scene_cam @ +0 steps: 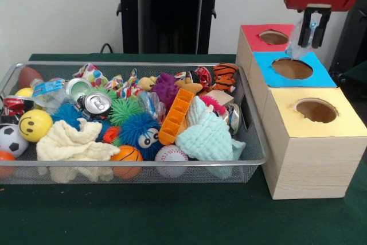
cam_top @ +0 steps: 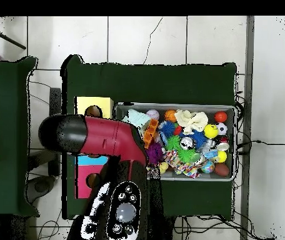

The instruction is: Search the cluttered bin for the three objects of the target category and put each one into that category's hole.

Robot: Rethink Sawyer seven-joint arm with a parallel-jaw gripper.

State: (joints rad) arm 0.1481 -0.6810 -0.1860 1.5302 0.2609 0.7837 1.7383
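The bin (scene_cam: 143,162) is a silver wire-mesh basket full of toys on the left of the green table; it also shows in the overhead view (cam_top: 177,107). My gripper (scene_cam: 314,31) hangs at the top right, shut on a see-through plastic bottle (scene_cam: 299,43). It holds the bottle in the air over the blue-topped box, its lower end at the back rim of the round hole (scene_cam: 273,37). A bottle with a blue label (scene_cam: 47,88) lies at the bin's far left. Clear plastic (scene_cam: 150,105) shows mid-bin. In the overhead view the arm (cam_top: 101,136) hides the gripper.
A blue-topped box (scene_cam: 312,76) and a yellow-topped box (scene_cam: 344,120), each with a round hole, stand in a row in front of the red one. The bin holds silver cans (scene_cam: 96,102), spiky balls (scene_cam: 139,128), sports balls, cloths and an orange piece (scene_cam: 175,117).
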